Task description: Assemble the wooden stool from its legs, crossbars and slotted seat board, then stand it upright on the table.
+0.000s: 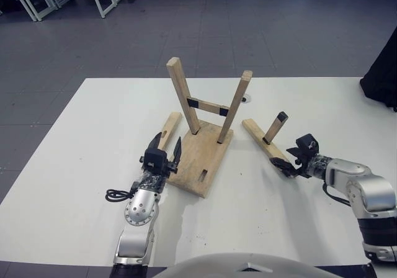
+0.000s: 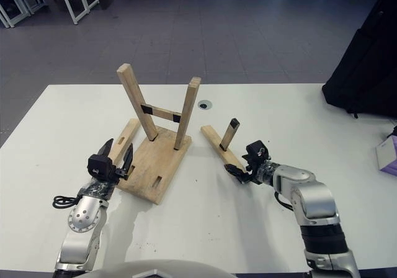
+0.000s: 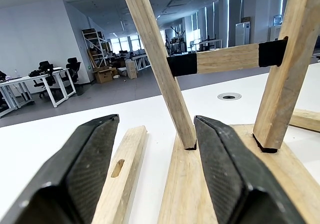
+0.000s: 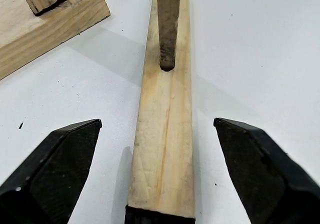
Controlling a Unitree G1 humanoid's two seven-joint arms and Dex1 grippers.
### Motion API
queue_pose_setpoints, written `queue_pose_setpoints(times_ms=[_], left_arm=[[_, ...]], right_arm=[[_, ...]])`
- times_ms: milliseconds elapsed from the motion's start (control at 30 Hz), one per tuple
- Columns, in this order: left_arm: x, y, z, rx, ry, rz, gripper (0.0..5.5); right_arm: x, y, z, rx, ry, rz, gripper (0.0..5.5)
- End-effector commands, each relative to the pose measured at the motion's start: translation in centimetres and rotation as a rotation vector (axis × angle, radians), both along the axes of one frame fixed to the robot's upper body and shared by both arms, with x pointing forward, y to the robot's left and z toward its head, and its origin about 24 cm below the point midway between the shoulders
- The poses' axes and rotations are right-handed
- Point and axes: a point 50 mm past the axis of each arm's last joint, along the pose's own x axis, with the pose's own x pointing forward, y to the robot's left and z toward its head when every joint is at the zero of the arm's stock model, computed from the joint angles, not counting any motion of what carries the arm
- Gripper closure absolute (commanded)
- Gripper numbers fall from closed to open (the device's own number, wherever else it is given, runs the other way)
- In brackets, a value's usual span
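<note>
On the white bench (image 1: 74, 166) the seat board (image 1: 197, 163) lies flat. A left leg (image 1: 183, 95) and a right leg (image 1: 234, 106) stand in its far slots, splaying apart toward the top. A crossbar (image 1: 209, 107) with black ends joins them partway up.

A third leg (image 1: 170, 128) lies flat just beside the board's left edge. A fourth leg (image 1: 259, 136) lies apart to the right of the board, and a short crossbar (image 1: 276, 126) sits in its slot, tilting upward.

The left end effector (image 1: 167, 140) is open at the board's near left side, its fingers spread in the air above the third leg and the board's edge. The right end effector (image 4: 157, 121) is open too, with one finger on each side of the fourth leg's near end and a gap on both sides.

A black cable (image 1: 115, 195) lies beside the left arm. A round hole (image 1: 245, 98) sits in the bench behind the legs.
</note>
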Motion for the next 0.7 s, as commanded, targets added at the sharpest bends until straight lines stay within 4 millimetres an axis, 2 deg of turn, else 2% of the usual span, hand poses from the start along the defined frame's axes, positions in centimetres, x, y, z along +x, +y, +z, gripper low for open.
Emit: queue_pose_setpoints(times_ms=[33, 233, 367, 500, 600, 700], left_arm=[[-0.2, -0.1, -0.1, 0.009, 0.016, 0.006, 2.73], [0.2, -0.1, 0.0, 0.014, 0.014, -0.003, 2.73], [0.2, -0.2, 0.0, 0.029, 0.013, -0.011, 2.73], [0.1, 0.2, 0.1, 0.036, 0.013, -0.011, 2.73], [0.4, 1.0, 1.0, -0.129, 0.013, 0.034, 2.73], [1.1, 1.8, 2.1, -0.211, 0.007, 0.001, 2.73]], right_arm=[[0.3, 0.7, -0.1, -0.051, 0.007, -0.008, 1.72], [0.2, 1.5, -1.8, -0.12, 0.051, 0.002, 2.82], [0.0, 2.1, -1.9, -0.12, 0.048, 0.01, 3.41], [0.1, 2.0, -1.7, -0.109, 0.022, -0.008, 3.48], [0.8, 1.7, -0.9, -0.081, -0.037, -0.049, 3.48], [2.4, 1.4, 1.1, 0.041, -0.188, -0.12, 3.48]])
